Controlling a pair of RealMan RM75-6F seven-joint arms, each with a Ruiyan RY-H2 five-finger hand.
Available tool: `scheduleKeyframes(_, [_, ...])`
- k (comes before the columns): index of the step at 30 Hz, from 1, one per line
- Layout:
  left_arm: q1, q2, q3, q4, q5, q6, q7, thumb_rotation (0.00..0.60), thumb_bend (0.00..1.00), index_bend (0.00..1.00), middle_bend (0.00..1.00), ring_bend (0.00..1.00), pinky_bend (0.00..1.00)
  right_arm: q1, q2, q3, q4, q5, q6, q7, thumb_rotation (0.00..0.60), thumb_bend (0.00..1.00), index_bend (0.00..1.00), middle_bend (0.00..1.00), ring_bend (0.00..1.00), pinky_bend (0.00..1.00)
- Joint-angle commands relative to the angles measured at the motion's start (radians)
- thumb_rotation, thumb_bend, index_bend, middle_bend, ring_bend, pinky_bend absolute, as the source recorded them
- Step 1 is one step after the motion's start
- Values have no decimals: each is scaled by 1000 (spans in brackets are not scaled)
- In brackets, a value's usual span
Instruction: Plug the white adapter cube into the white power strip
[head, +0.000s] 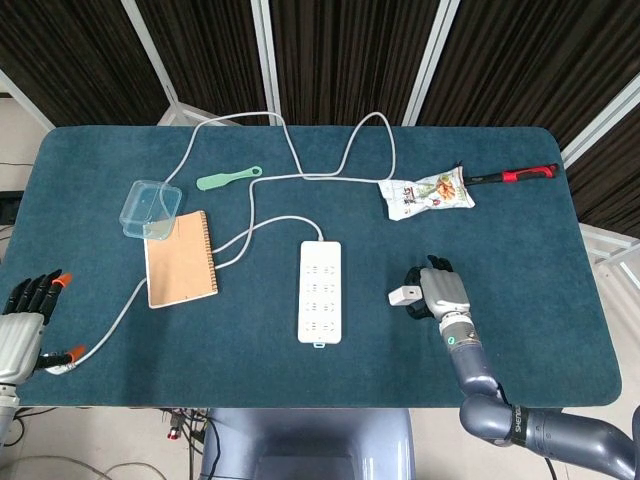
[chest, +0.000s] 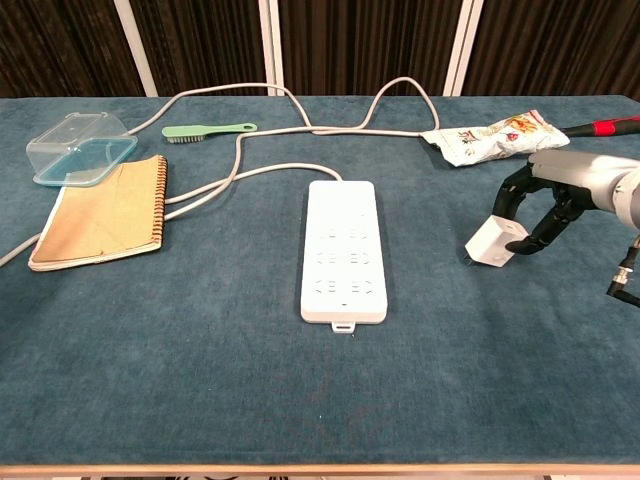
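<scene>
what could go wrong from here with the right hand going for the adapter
1. The right hand has fingers and thumb closing on the white adapter cube from opposite sides, but the lying cube may slide or tip instead of being gripped.
2. Its prongs seem to point sideways toward the white power strip; it must be turned before plugging.
3. The strip lies loose and could shift under pressure.

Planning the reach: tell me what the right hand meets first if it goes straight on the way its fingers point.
The right hand would meet the white adapter cube first; its fingertips already seem to be at the cube, though contact is unclear.
</scene>
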Motion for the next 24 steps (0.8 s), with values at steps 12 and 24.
scheduleKeyframes(12, [-1,1,0,-4,-3,-1,0,600,0,0,0,0,0,-4,-40,-20,75,-17,-18,45,600,358,456,397,90,0])
scheduleKeyframes(24, [-2,2,0,-5,-6,-5,-4,600,0,0,0,0,0,6,-29,19,10,-96,24,71,600,600,795,668,323,0])
